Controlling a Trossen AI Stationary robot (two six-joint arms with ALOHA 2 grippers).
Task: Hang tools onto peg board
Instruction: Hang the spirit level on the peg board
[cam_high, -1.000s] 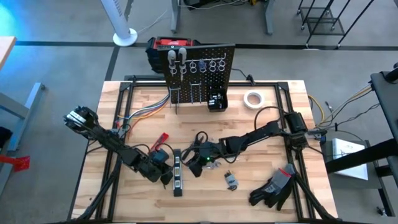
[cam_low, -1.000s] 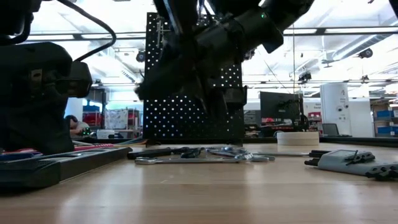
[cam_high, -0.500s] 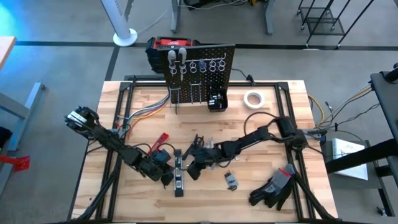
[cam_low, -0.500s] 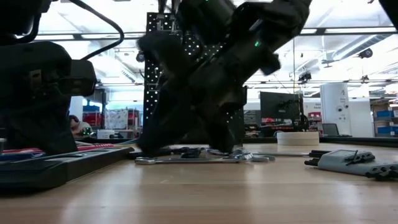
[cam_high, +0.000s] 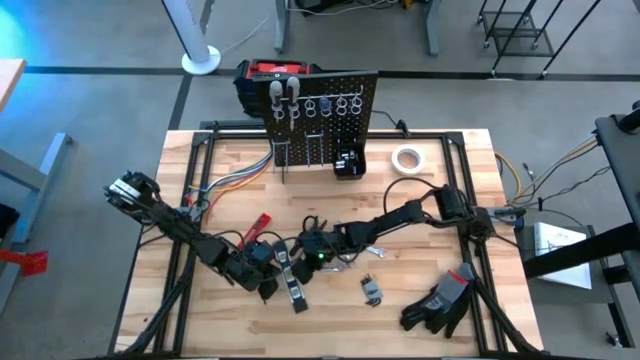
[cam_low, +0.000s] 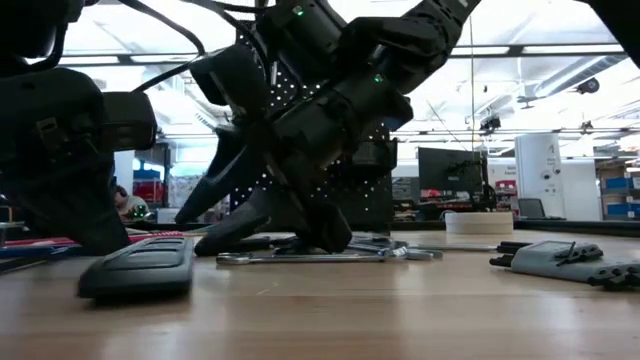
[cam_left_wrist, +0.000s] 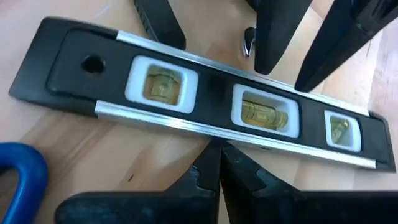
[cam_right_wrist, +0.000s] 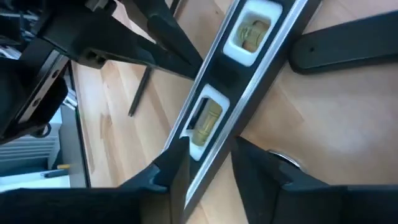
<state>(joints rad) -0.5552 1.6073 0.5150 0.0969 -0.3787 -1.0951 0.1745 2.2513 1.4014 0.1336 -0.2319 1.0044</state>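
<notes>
From above, I see my right gripper (cam_high: 297, 262) at the level (cam_high: 292, 281), lying mid-table, far from the peg board (cam_high: 320, 118). My right wrist view shows fingers (cam_right_wrist: 176, 163) apart, straddling it. Left gripper (cam_left_wrist: 221, 163) is pinched together beside it.

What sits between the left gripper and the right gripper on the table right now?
The small level lies flat between them: left gripper shut on one side, right gripper straddling it from the other, seen in both wrist views.
</notes>
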